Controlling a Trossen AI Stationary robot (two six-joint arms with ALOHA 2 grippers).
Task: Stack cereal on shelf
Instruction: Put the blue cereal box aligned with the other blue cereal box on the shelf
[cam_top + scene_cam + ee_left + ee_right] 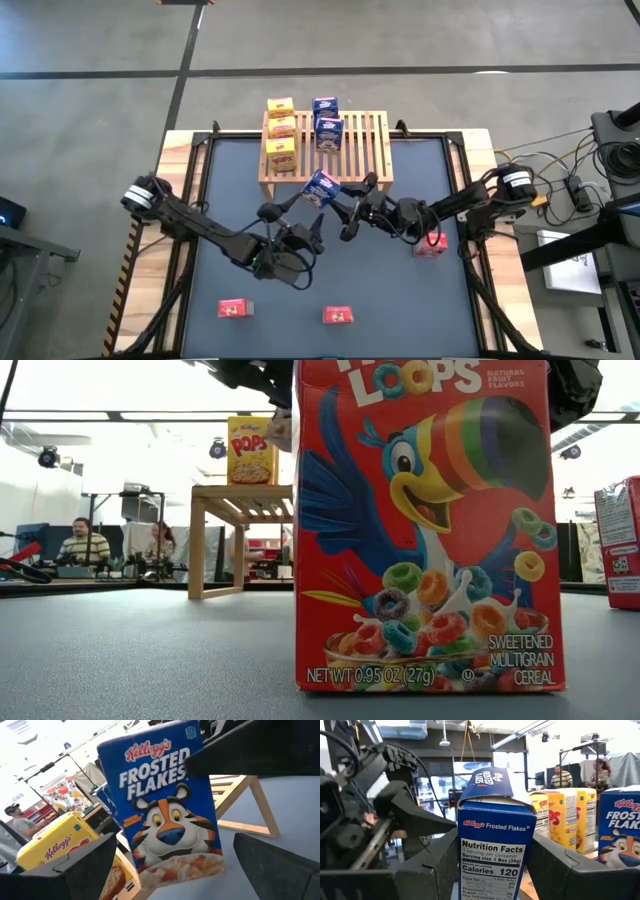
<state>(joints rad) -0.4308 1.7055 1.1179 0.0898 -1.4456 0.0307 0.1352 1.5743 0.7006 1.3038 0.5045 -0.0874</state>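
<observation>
Three yellow boxes (281, 130), three blue (one (322, 187) gripped by right jaws, left's open), three red (338, 316).

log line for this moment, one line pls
right gripper: shut on blue cardboard Frosted Flakes box | left gripper: open, beside it | light wooden slatted shelf: five boxes on it

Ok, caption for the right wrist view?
Right gripper holding a blue Frosted Flakes box between its fingers, the open left gripper alongside, yellow boxes beyond.

Grey concrete floor (400, 35), bright ceiling lights (glaring), people (82, 543) seated behind desks.
</observation>
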